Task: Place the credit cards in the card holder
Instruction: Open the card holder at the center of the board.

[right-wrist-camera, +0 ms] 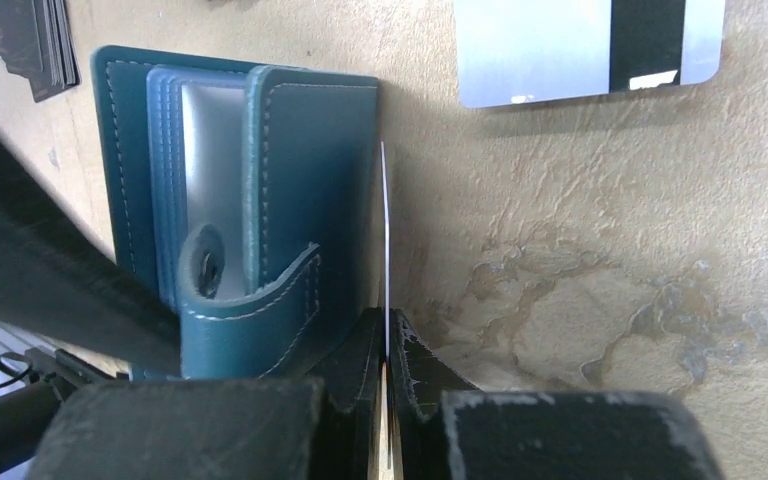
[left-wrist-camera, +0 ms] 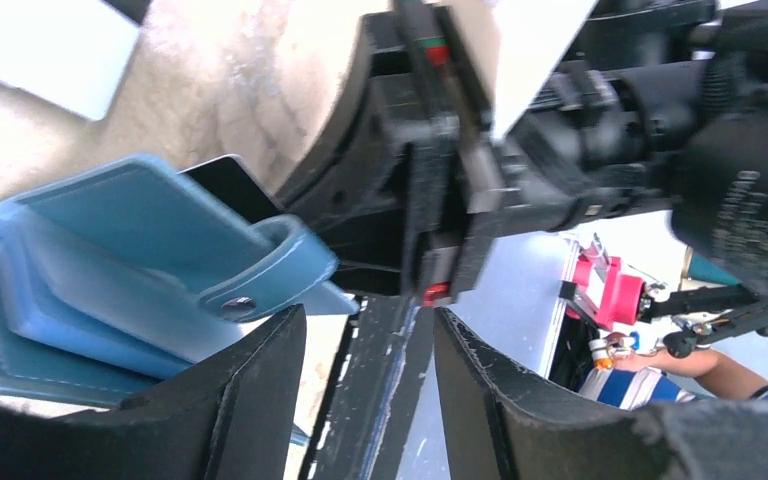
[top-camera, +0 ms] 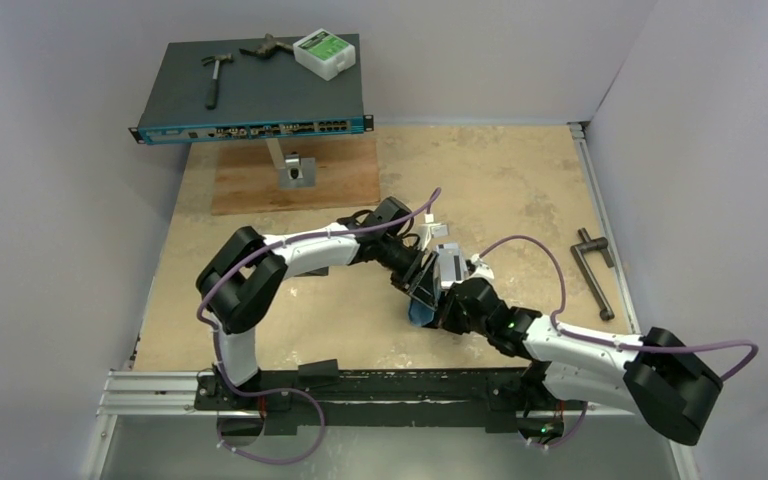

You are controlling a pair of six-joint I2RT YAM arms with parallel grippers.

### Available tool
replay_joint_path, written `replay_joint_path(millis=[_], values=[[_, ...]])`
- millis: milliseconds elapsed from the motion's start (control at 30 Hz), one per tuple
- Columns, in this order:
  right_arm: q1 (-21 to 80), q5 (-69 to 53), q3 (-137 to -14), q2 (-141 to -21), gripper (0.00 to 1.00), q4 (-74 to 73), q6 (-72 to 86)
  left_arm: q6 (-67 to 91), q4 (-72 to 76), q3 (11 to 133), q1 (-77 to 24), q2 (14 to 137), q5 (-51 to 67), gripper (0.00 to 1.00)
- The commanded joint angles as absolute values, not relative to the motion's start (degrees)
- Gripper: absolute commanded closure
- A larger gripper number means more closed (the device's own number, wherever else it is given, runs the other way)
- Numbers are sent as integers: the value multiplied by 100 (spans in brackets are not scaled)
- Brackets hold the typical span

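Lower centre, right gripper (right-wrist-camera: 388, 325) pinches 1 card (right-wrist-camera: 384, 220) edge-on, just right of the holder (right-wrist-camera: 310, 150); left gripper (left-wrist-camera: 368, 330) stands half-open, holding nothing.

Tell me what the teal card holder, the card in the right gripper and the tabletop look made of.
Card holder: leather or faux leather, matte teal, stitched edges; inner pockets look like glossy clear plastic. Held card: seen edge-on in the right gripper, thin and stiff, probably plastic. Tabletop: mottled beige, stone-patterned, likely laminate or print; unsure.
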State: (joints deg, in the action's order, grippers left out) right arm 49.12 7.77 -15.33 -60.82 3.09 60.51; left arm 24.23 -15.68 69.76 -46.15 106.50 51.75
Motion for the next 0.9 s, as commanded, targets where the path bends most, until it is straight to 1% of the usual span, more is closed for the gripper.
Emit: replay_joint_path(millis=[0, 67, 200, 300, 367, 433, 567, 700, 867], values=[[4937, 799, -1326, -5920, 100, 52, 6180, 1971, -1801, 7092, -4576, 10761, 4868, 51], [4938, 814, -1249, -5783, 100, 9, 6204, 1865, -1845, 6996, -4575, 10673, 4773, 51], [4939, 847, -1237, -5357, 100, -587, 6240, 1811, -1890, 7027, -4601, 10627, 4615, 51], [4937, 1036, -1462, -4590, 100, -1374, 6223, 1671, -1934, 7055, -4721, 10566, 4348, 51], [4931, 1129, -1466, -4046, 100, -1574, 6263, 1620, -1976, 7114, -4827, 10592, 4226, 51], [4928, 1059, -1331, -3906, 100, -1493, 6361, 1617, -1961, 7176, -4952, 10656, 4157, 51], [4925, 794, -1056, -4570, 100, -753, 6423, 1641, -1943, 7430, -5136, 10819, 4060, 51], [4931, 695, -1257, -5316, 100, -405, 6177, 1632, -1973, 7574, -5202, 10858, 3940, 52], [4930, 635, -1171, -5524, 100, 213, 6097, 1355, -2208, 7645, -5216, 10821, 3564, 52]])
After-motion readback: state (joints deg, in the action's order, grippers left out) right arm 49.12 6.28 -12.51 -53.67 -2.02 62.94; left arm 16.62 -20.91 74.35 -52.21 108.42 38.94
